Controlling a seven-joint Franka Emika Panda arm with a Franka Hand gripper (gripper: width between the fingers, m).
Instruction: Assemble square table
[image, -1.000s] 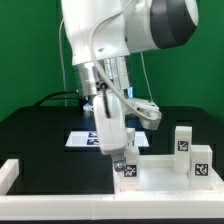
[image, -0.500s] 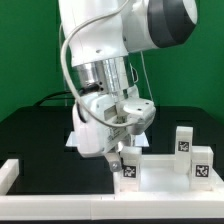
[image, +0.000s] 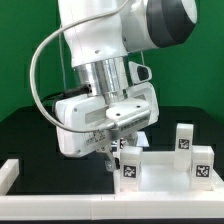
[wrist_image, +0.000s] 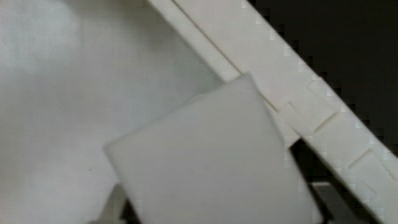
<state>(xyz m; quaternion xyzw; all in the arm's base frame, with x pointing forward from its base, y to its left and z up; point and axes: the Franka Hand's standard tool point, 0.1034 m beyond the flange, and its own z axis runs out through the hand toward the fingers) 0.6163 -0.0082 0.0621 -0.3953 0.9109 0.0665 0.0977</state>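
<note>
Your panel (image: 160, 172) lies flat at the counter's (image: 30, 130) front edge, toward the exterior view's right, pushed up against the white bar (image: 60, 196) that runs along that edge. Four legs stand upright on it: one (image: 128, 166) at its near-left corner, right under the gripper (image: 118, 150), another just behind it, and two more (image: 184, 139) (image: 201, 161) at the far right side. The gripper hangs on the near leg; the wrist body hides the fingers and the wrist view shows only white surfaces close up, so you cannot tell whether it is spread or pinching the leg. If, as it seems, you are screwing this leg in, keep the wrist square over it, turn about the leg's own axis, and press down lightly so the panel does not slide off the bar. The marker board (image: 85, 139) lies behind the arm.
</note>
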